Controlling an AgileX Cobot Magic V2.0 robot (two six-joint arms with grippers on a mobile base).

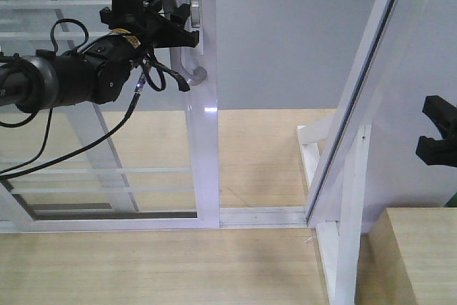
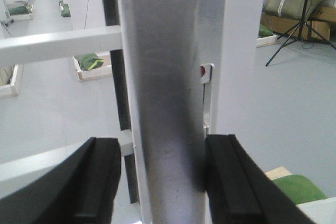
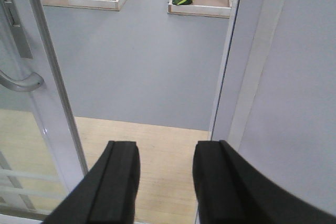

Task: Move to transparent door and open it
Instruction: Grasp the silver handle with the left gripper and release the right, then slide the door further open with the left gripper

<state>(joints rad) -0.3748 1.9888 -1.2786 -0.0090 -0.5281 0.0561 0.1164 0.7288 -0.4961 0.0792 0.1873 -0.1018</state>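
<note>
The left pincer (image 2: 163, 182) is clamping the curved grey metal pull handle (image 2: 163, 77) on the white-framed transparent door (image 1: 203, 148), upper left; pulling level along the track (image 1: 257, 216) seems wisest. The right pincer (image 3: 165, 182) is gaping, empty.

Matt grey metal handle (image 3: 18, 83); glossy white door frame (image 1: 207, 162).

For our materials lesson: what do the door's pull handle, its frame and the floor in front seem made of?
Pull handle: probably brushed metal, with a dull grey sheen.
Door frame: likely painted or coated metal, smooth glossy white with a light glint.
Floor: wood or wood-look laminate, pale tan with faint streaks.
</note>
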